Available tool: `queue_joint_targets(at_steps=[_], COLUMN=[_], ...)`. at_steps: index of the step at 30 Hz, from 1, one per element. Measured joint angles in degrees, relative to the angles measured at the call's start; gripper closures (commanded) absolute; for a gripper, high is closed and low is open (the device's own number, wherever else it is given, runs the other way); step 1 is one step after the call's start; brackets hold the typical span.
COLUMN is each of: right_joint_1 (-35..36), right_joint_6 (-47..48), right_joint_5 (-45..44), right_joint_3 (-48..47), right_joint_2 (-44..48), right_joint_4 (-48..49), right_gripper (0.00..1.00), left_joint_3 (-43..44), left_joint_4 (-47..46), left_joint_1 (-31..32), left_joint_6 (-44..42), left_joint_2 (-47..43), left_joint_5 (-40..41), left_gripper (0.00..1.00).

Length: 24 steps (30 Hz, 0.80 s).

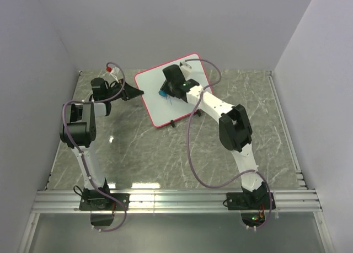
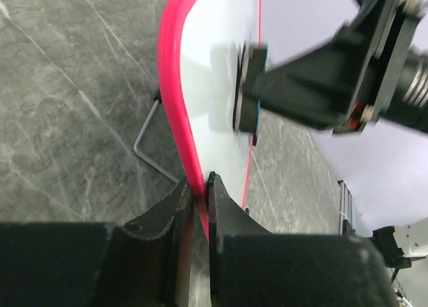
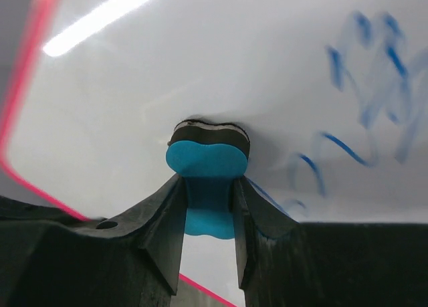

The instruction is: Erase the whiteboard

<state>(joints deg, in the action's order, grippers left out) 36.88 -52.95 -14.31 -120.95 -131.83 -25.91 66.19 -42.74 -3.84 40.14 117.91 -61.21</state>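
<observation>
Board: I see the rectangular white whiteboard with the thin pink-red frame (image 1: 154, 98) standing tilted at the far centre of the grey marble-patterned table (image 1: 138, 148), its white face visible from above.
Left gripper: The black left gripper (image 2: 202, 186) is at the board's left edge. Its jaws pinch the pink-red frame, one jaw on each face.
Right gripper: The black right gripper (image 3: 208, 186) reaches over the board face. Its jaws clamp the body of a blue eraser with a dark felt pad (image 3: 207, 156), and the felt sits flat against the white surface.
Writing: Blue handwriting strokes (image 3: 368, 86) lie just right of the eraser in the right wrist view. Some strokes look faint and smeared.
Frame edges: In the right wrist view the frame runs down the left side and curves under the left jaw. The eraser sits inside it, apart from every edge I can see.
Support: A thin grey wire leg (image 2: 144, 143) meets the table on the side of the board away from the eraser.
Room, near: A broad stretch of table lies between the board's near edge and the aluminium rail (image 1: 176, 198) carrying both arm bases.
Room, far: The board's far corner is near the pale grey walls (image 1: 33, 71), which close the table on the left, far and right.
</observation>
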Motion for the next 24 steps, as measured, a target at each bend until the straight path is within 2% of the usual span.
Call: queue_joint_targets(at_steps=[6, 11, 17, 21, 24], right_joint_1=[2.0, 3.7, 3.7, 2.8, 1.5], right_joint_6=[-3.7, -6.9, -7.1, -5.2, -4.0], right_joint_5=[-3.7, -4.3, -4.4, -3.5, -2.7], right_joint_3=[24.5, 33.7, 32.0, 23.5, 16.0], right_joint_2=[11.0, 14.1, 13.4, 9.8, 7.0], right_joint_4=[6.8, 8.6, 7.0, 0.0, -1.6], right_gripper=[1.00, 1.00, 1.00, 1.00, 1.00], left_joint_3=[0.0, 0.0, -0.1, -0.1, -0.1], left_joint_4=[0.6, 1.1, 3.0, 7.0, 9.3], left_joint_1=[0.2, 0.3, 0.5, 0.6, 0.7], left_joint_6=[-0.6, -1.9, -4.0, -7.2, -9.0], left_joint_2=[-0.8, -1.2, -2.3, -3.7, -4.5], left_joint_5=[-0.4, -0.4, -0.1, 1.3, 2.2], left_gripper=[1.00, 1.00, 1.00, 1.00, 1.00])
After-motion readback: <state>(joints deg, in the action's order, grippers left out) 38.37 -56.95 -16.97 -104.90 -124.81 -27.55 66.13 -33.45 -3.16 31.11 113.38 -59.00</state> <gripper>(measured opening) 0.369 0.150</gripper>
